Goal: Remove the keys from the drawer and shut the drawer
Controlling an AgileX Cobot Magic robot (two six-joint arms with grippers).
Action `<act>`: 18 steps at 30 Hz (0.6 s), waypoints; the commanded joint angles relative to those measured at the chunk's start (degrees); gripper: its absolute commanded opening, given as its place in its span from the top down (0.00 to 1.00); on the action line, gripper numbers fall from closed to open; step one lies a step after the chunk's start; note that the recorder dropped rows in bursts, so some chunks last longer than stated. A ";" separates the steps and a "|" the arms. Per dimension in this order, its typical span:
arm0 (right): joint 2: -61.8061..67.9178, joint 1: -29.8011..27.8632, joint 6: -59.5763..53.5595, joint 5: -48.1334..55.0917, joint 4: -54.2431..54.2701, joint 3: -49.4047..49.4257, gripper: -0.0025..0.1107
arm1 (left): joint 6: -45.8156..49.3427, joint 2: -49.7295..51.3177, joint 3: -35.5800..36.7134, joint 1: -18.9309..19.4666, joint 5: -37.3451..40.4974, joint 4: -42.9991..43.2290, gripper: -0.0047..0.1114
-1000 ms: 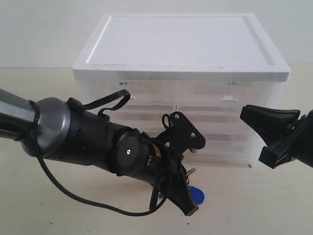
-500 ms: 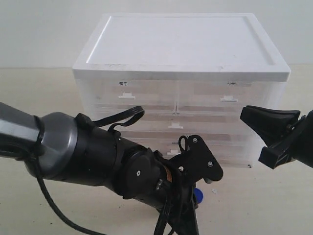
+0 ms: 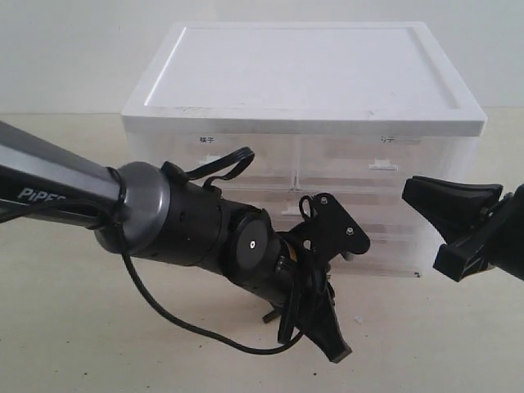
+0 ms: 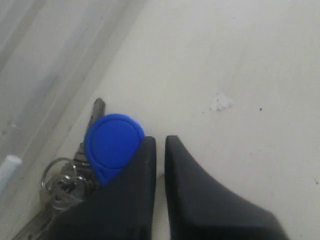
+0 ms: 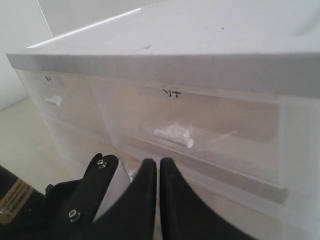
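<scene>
The keys (image 4: 65, 181) lie on the table on a ring with a bright blue fob (image 4: 112, 142), close in front of the drawer cabinet (image 3: 303, 123). My left gripper (image 4: 160, 142) is shut with nothing between its fingers, and the fob rests against the outer side of one finger. In the exterior view the left gripper (image 3: 337, 352) points down at the table and hides the keys. The drawer fronts (image 3: 295, 209) look flush, and I cannot tell which one is the task's drawer. My right gripper (image 3: 409, 192) hovers shut and empty before the cabinet's right side, as the right wrist view (image 5: 158, 162) also shows.
The translucent white cabinet has several drawers with small white handles (image 5: 172, 134). A black cable (image 3: 188, 323) loops from the left arm to its gripper. A small white speck (image 4: 220, 102) lies on the table near the keys.
The left arm dipped toward the front edge, then swung back, ending slightly further right than at first. The blue fob, visible on the table earlier, is now hidden behind the gripper. The right arm has not moved.
</scene>
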 commanded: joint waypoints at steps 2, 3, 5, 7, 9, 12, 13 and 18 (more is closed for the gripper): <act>0.22 -0.13 -0.12 -0.54 -0.32 -0.19 0.98 | 0.09 -0.60 -0.80 -0.10 1.63 -0.28 0.92; 0.22 -0.13 -0.12 -0.54 -0.46 -0.19 0.98 | 0.09 -1.22 -0.80 -0.59 2.47 0.19 0.92; 0.22 -0.13 -0.12 -0.54 -0.46 -0.19 0.98 | 0.09 -3.21 -0.15 -1.96 2.90 1.17 0.92; 0.00 -0.13 -0.74 -0.72 -0.44 -0.19 0.98 | 0.09 -6.31 1.21 -3.80 1.55 1.17 0.92; -1.15 -0.13 -1.18 -0.72 -0.58 0.12 0.98 | 0.09 -10.75 3.15 -5.26 0.06 1.32 0.92; -5.77 -0.13 -1.55 -0.60 0.04 1.46 0.98 | 0.09 -18.87 6.17 -5.82 -0.53 1.22 0.92; -10.47 -0.13 -1.60 0.62 0.26 2.61 0.98 | -0.16 -23.21 8.34 -5.82 -1.18 1.06 0.92; -33.36 -0.13 2.12 17.24 4.57 6.00 0.98 | -2.63 -39.88 17.83 -5.82 -9.40 1.06 0.92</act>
